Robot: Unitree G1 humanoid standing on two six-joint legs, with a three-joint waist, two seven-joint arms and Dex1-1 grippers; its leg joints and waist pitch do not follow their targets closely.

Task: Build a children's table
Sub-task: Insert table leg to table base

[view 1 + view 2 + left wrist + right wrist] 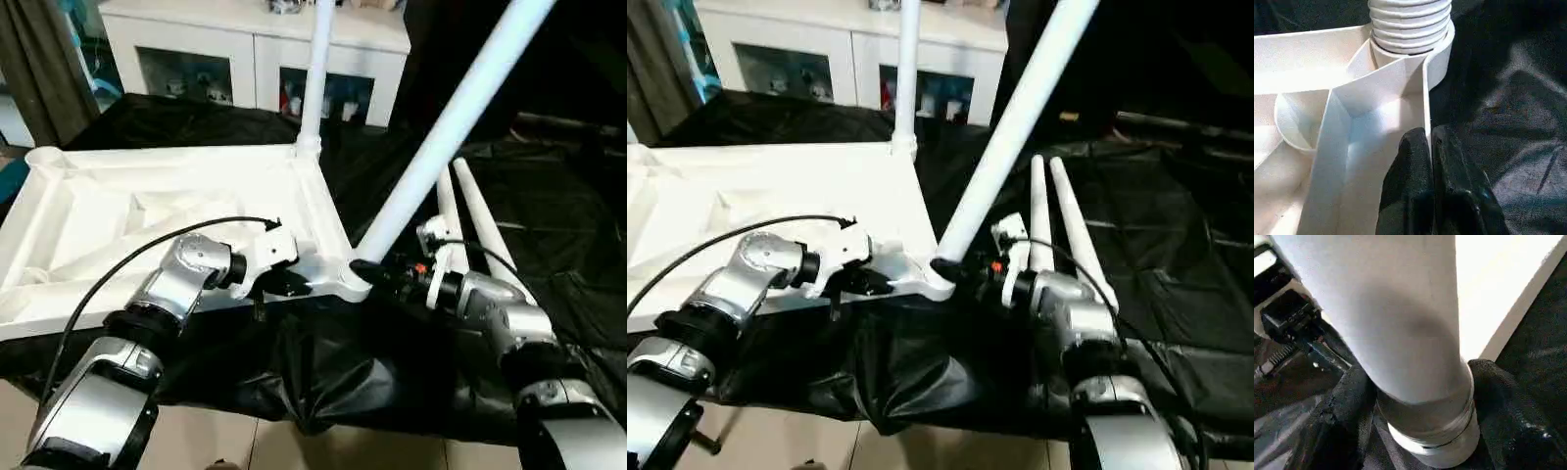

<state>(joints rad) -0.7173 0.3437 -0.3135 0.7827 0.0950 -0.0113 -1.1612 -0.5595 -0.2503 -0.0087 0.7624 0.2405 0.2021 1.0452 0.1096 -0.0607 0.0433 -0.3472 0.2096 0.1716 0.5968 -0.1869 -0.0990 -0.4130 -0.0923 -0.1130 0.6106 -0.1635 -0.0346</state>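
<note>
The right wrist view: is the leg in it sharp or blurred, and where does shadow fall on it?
Right wrist view: the leg is soft, out of focus, with a grey shadow across its lower part. Left wrist view: the ribbed leg end is sharper; the tabletop glares bright. Left eye view: the tabletop looks evenly lit.

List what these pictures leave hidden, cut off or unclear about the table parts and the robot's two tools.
- Tilted leg: top cut off by the head views' upper edge.
- Upright leg: top cut off likewise.
- Near corner socket: how deep the tilted leg's thread sits, hidden by the right tool.
- Two spare legs: near ends hidden behind the right forearm.
- Tabletop: left end cut off in the right eye view.
- Left tool: its tips block the rim beneath.
</note>
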